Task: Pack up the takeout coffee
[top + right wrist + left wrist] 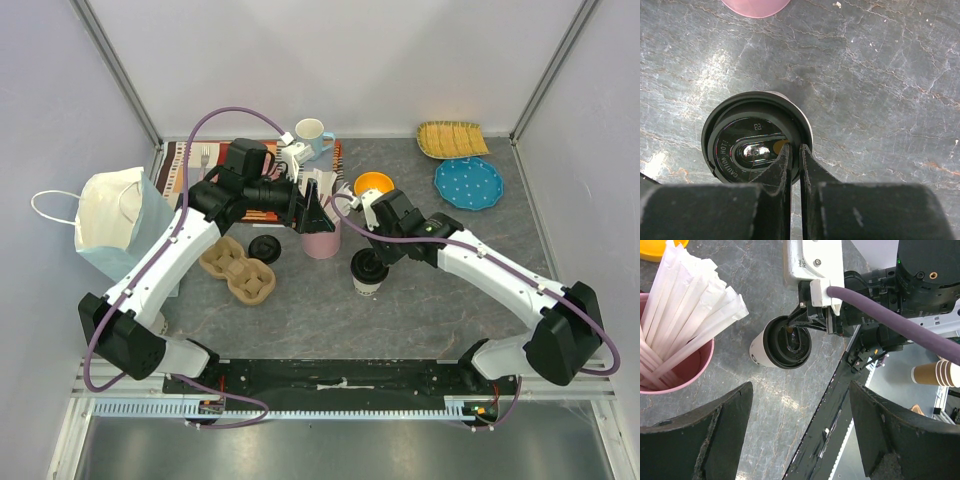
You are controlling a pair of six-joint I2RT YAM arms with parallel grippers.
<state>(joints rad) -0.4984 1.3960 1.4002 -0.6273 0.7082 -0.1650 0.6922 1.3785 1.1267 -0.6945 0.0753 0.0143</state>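
Takeout coffee point(368, 272) stands at centre frame, where we see the right gripper point(794, 152) clenched on the rim of its black lid point(740, 135), seemingly to settle it on the cup, the left gripper point(315, 205) spread wide, empty, by the pink cup point(322, 243).

Off-white takeout coffee point(747, 130), black lid, at black right gripper point(795, 152). Beyond gripper: pink cup point(322, 240), white-wrapped sticks point(685, 310), orange bowl point(373, 184). Grey desk point(880, 75), pale veining. Far right of gripper: blue plate point(468, 182), white dots.
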